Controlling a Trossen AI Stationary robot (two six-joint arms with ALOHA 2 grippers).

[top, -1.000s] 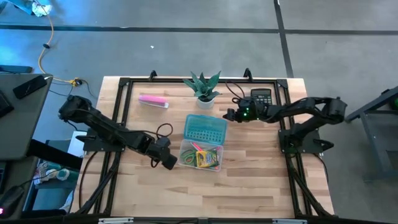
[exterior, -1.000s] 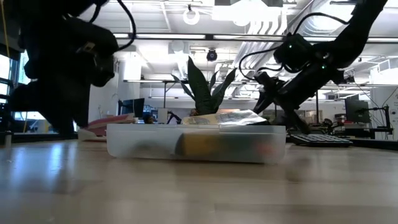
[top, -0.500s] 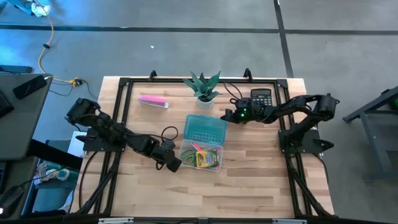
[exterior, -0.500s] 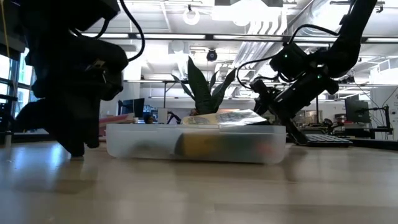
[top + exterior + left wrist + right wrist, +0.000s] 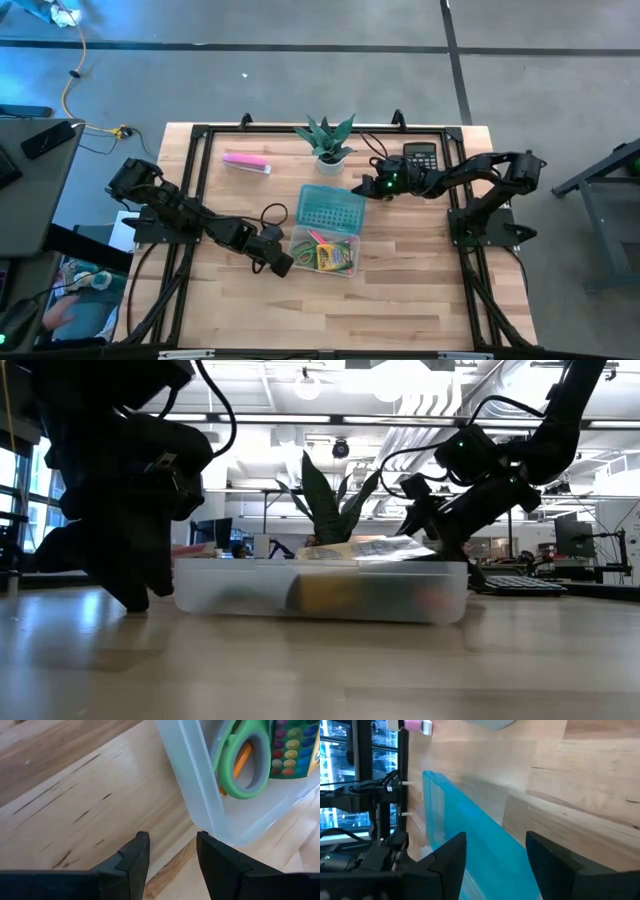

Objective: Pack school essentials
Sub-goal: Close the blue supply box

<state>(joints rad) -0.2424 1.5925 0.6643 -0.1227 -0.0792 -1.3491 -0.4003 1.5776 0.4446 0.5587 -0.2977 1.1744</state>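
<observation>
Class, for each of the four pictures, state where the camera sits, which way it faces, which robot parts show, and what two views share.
High: overhead, straight down; both arms, clear box, teal lid.
Low: table height, level; box wall, both arms.
Left wrist: past the open left gripper at the box corner, green-handled scissors.
Right wrist: past the open right gripper along the lid.
Shared: scissors in high and left wrist.

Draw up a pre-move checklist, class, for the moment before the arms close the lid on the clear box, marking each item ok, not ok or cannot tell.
1. Left gripper open at the clear box corner: ok.
2. Right gripper open at the blue lid edge: ok.
3. Green-handled scissors inside box: ok.
4. Lid fully seated: not ok, it lies offset.
5. Contents below rim: cannot tell.
</observation>
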